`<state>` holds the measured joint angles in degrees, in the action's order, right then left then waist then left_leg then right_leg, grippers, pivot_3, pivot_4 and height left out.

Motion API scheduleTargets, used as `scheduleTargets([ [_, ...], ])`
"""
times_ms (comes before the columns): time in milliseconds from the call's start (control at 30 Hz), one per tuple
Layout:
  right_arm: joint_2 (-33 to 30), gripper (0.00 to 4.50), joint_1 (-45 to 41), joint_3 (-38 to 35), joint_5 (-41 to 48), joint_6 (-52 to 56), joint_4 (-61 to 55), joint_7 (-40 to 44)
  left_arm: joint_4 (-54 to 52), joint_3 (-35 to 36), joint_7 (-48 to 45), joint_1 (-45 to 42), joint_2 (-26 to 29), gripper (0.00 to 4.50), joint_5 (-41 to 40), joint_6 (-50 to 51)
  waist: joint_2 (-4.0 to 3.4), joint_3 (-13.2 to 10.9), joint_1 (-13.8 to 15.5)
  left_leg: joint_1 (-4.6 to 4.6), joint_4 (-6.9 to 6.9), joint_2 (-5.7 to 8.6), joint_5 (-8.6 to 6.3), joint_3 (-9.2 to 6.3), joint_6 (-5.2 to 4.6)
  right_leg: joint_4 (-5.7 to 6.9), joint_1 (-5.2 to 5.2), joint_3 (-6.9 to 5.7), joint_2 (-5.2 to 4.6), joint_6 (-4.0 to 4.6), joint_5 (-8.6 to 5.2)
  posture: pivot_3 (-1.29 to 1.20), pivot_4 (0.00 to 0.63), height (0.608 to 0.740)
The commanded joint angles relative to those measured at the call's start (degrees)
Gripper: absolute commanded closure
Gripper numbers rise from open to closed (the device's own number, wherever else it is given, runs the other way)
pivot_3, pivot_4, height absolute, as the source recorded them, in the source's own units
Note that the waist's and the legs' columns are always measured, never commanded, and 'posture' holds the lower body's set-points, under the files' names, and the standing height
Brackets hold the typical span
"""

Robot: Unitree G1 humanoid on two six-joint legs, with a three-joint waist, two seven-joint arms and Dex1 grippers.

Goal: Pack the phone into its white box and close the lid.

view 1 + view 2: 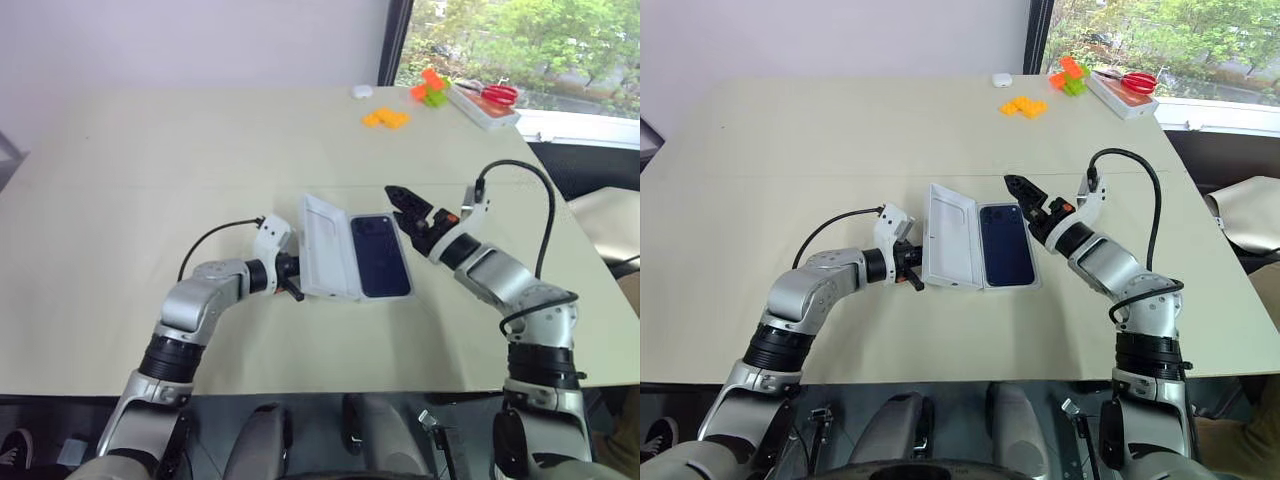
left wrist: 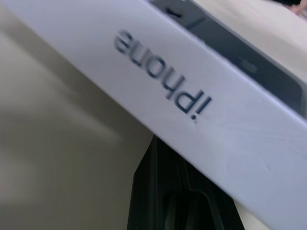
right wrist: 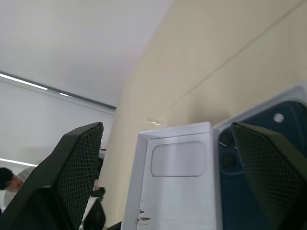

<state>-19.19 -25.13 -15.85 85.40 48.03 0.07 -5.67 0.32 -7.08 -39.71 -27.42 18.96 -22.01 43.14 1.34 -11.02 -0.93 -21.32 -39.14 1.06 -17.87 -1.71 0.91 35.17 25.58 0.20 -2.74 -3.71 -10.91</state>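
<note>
Where the dark navy phone (image 1: 380, 256) lies, near the middle of the head-camera frame, it sits face-down inside the white box (image 1: 388, 296), its camera cluster toward the upper left corner of the tray. Touching the box's left long edge stands the lid (image 1: 325, 247), tilted up on its side with its plain white inside and a rounded rectangular recess facing the phone; in the left wrist view the lid's outer side wall (image 2: 192, 96) carries the printed word "iPhone".

At the lid's lower left edge the left end effector (image 1: 295, 285) has its black fingers pressed together against or just under the lid; whether they pinch the wall I cannot tell. Above the phone's upper right corner hangs the right end effector (image 1: 402, 205), its two black fingers spread wide and holding nothing; in the right wrist view the ribbed pads (image 3: 72, 177) frame the lid and the phone's blue back (image 3: 249, 191) between them.

Box and lid rest on a pale beige desk (image 1: 150, 180). Well apart, toward the upper right of the frame, lie small orange pieces (image 1: 386, 118), an orange and green block cluster (image 1: 430, 90), a small white object (image 1: 362, 91), and a long white box with red-handled scissors (image 1: 487, 100) near a window. A person's head shows at the lower left edge of the right wrist view.
</note>
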Motion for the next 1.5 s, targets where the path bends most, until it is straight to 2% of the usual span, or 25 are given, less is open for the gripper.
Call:
scheduleTargets([
  [33,-2.2,0.05,-2.5,-0.3,-4.8,-0.9,-1.1,5.5,-1.8,2.7,0.1,-1.8,0.0,4.5,-1.6,-0.3,-0.02,0.0,0.1,0.0,0.0,0.0,0.0,0.0,0.0,0.0,0.0,0.0,0.0,0.0,0.0,0.0,0.15,0.74],
  [167,-10.0,0.05,-3.4,3.9,-19.3,-4.0,2.1,18.2,-1.5,1.5,0.7,-3.4,-1.8,4.5,-1.0,-0.8,-0.03,0.0,0.4,-0.01,-0.06,0.08,0.0,0.01,0.0,-0.02,-0.03,-0.01,-0.04,-0.02,0.01,0.0,0.15,0.74],
  [233,-16.5,0.05,-2.9,9.7,-32.8,-12.8,4.3,28.4,-1.5,-0.2,0.5,-4.0,-3.0,4.5,-0.2,-1.6,-0.03,0.0,0.4,-0.02,-0.06,0.11,-0.01,0.01,-0.02,-0.1,-0.07,-0.02,-0.06,-0.04,0.01,0.0,0.15,0.74],
  [333,-22.7,0.05,-1.5,14.4,-44.5,-23.9,6.7,43.1,-0.1,-2.7,0.1,-5.4,-5.7,4.5,0.8,-2.8,-0.03,0.0,0.4,-0.05,-0.06,0.2,-0.1,0.1,-0.18,-0.2,-0.09,-0.02,-0.1,-0.12,-0.03,0.0,0.15,0.74],
  [467,-25.9,0.05,-0.6,15.8,-52.1,-33.0,9.7,55.3,1.8,-5.3,-0.3,-6.3,-8.1,4.5,2.0,-4.3,-0.04,0.0,0.1,-0.01,-0.05,0.17,-0.2,0.09,-0.34,-0.2,-0.09,0.02,-0.09,-0.18,-0.06,0.0,0.15,0.74],
  [600,-27.7,0.05,-1.4,16.8,-60.7,-41.3,14.5,60.8,4.4,-7.0,-0.1,-6.6,-10.3,4.5,3.4,-6.3,-0.04,0.0,0.3,0.06,-0.05,0.14,-0.2,0.09,-0.34,-0.13,-0.1,0.05,-0.04,-0.17,-0.06,0.0,0.15,0.74],
  [767,-26.4,0.05,0.5,17.6,-64.8,-44.3,12.9,63.8,2.2,-5.8,-0.5,-5.6,-9.9,4.5,2.5,-5.1,-0.04,0.0,0.3,0.17,-0.07,0.14,-0.19,0.07,-0.32,-0.08,-0.18,0.06,-0.02,-0.14,-0.04,0.0,0.15,0.74],
  [900,-24.9,0.05,-1.0,16.9,-67.3,-45.9,15.1,63.5,-0.5,-3.3,-0.4,-4.6,-8.5,4.5,0.6,-3.0,-0.05,0.0,0.1,0.18,-0.07,0.12,-0.18,0.09,-0.31,-0.07,-0.17,0.11,-0.03,-0.14,-0.04,0.0,0.15,0.74],
  [1100,-23.5,0.05,-2.7,16.3,-67.7,-44.3,17.0,64.4,-4.1,4.5,2.2,-6.7,-6.4,4.5,-4.2,1.8,-0.06,0.0,0.3,0.18,-0.08,0.13,-0.16,0.08,-0.26,-0.05,-0.16,0.12,-0.06,-0.13,-0.03,0.0,0.15,0.74],
  [1167,-23.2,0.56,-3.4,15.6,-67.4,-43.0,17.8,64.0,-4.8,7.0,3.1,-7.7,-5.7,4.5,-5.8,3.4,-0.06,0.0,0.3,0.17,-0.08,0.13,-0.16,0.07,-0.26,-0.05,-0.17,0.11,-0.06,-0.13,-0.03,0.0,0.15,0.74],
  [1233,-23.4,1.34,-3.7,16.0,-69.1,-44.5,18.6,64.0,-5.2,8.9,3.2,-8.4,-4.4,4.5,-6.9,4.6,-0.06,0.0,0.3,0.16,-0.08,0.14,-0.15,0.07,-0.26,-0.05,-0.17,0.11,-0.07,-0.13,-0.03,0.0,0.15,0.74],
  [1433,-22.6,4.48,-4.4,16.6,-72.7,-47.7,21.2,63.1,-1.2,5.6,2.3,-4.7,1.2,4.5,-1.6,1.2,-0.07,0.0,0.2,0.19,-0.07,0.18,-0.16,0.1,-0.25,-0.06,-0.17,0.13,-0.1,-0.13,-0.03,0.0,0.15,0.74],
  [1500,-22.3,4.48,-4.3,16.4,-72.8,-47.7,20.6,63.2,-0.5,4.5,1.6,-3.3,2.4,4.5,-0.6,0.4,-0.07,0.0,0.2,0.19,-0.07,0.17,-0.15,0.1,-0.25,-0.05,-0.16,0.13,-0.09,-0.13,-0.03,0.0,0.15,0.74],
])
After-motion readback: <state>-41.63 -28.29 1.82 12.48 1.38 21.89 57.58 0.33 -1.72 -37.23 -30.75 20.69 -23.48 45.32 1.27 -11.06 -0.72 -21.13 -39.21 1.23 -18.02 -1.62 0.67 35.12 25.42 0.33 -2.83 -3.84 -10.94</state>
